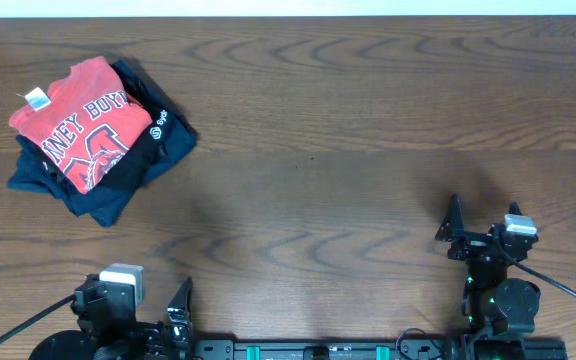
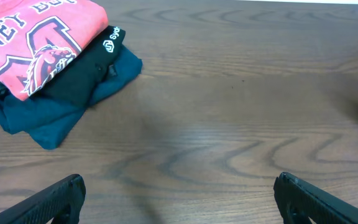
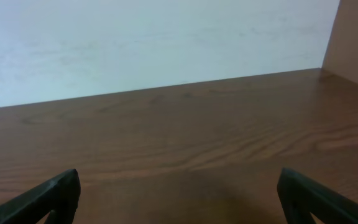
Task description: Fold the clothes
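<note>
Overhead, I see the coral-red T-shirt (image 1: 76, 118) folded atop a black shirt (image 1: 156, 130) and navy garments (image 1: 38, 178) on the desk (image 1: 368, 150). Left wrist: my left claw (image 2: 179, 186) gapes empty, well apart from the T-shirt. Right wrist: my right claw (image 3: 178, 185) gapes empty above the desk.

Far-L on brown wooden table (image 1: 348, 150), coral-red cotton T-shirt (image 1: 76, 118) atop black shirt (image 1: 150, 138) atop navy-blue folded garments (image 1: 38, 180), L gripper (image 1: 180, 303) front-L, R gripper (image 1: 454, 228) front-R, both well apart from stack
</note>
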Motion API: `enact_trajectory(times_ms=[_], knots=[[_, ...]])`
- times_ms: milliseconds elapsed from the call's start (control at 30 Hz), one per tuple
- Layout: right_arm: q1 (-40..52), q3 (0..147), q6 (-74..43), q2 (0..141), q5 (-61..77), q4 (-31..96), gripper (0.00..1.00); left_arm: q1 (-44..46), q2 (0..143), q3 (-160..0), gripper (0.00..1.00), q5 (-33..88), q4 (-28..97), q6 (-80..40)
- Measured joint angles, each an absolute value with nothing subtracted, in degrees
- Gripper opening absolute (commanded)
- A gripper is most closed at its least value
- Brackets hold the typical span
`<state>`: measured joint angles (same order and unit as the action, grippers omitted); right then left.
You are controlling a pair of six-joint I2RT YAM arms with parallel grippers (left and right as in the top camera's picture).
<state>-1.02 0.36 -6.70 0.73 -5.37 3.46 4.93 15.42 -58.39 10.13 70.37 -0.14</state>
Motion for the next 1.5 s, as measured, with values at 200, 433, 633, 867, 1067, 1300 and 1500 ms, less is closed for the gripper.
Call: enact_trajectory(times_ms=[200, 433, 633, 867, 1067, 1300, 1500], knots=[[-1.0, 0.4, -6.7, 0.7, -4.9, 3.5, 0.99, 4.9, 15.4, -58.4, 0.98, 10.2, 70.4, -0.1], [-1.0, 0.4, -6.7, 0.7, -4.9, 3.5, 0.99, 4.9, 15.4, -58.4, 0.98, 10.1, 70.4, -0.1], [-1.0, 0.4, -6.7, 0.7, -4.9, 3.5, 0.99, 4.9, 15.4, -58.4, 0.98, 10.2, 70.4, -0.1], [-1.0, 0.4, -6.7, 0.7, -4.9, 3.5, 0.99, 4.9, 15.4, -58.4, 0.98, 10.1, 70.4, -0.1], [-1.0, 0.4, -6.7, 0.7, -4.9, 3.5, 0.99, 4.9, 15.4, -58.4, 0.98, 10.1, 70.4, -0.1], [-1.0, 0.4, -6.7, 0.7, -4.9, 3.6, 0.99, 4.9, 15.4, -58.2, 0.98, 9.7, 71.0, 0.1], [-1.0, 0.4, -6.7, 0.7, -4.7, 3.6, 0.99, 3.7, 12.1, -51.2, 0.98, 8.3, 61.6, 0.1]])
